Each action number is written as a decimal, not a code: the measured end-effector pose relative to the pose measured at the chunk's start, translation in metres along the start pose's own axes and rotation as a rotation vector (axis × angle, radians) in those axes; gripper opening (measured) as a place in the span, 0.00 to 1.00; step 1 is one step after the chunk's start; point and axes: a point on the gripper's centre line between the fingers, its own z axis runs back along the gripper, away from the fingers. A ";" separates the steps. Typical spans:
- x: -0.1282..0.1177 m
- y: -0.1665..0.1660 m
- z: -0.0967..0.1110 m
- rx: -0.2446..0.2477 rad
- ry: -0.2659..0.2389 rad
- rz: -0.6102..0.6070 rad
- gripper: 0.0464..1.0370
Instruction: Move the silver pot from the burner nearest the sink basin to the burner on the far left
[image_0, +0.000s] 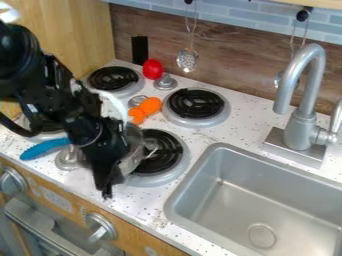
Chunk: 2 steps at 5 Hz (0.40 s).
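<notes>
Evidently, across the tabletop (237, 122), we find the front burner (172, 152) partly behind the metal pot (135, 149); the hand (106, 191) hangs close before that pot; clenched or released, we cannot tell; we judge slow, level handling safest near the blue handle (45, 149).

bright, soft light covers the speckled counter (143, 204); pale highlights streak the curved faucet (290, 87), a gentle sheen lies across the sink (230, 197), and shadows look faint.
</notes>
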 end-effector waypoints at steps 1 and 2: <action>0.019 0.007 0.035 0.063 -0.086 -0.045 0.06; 0.027 0.024 0.061 0.091 -0.141 -0.035 0.06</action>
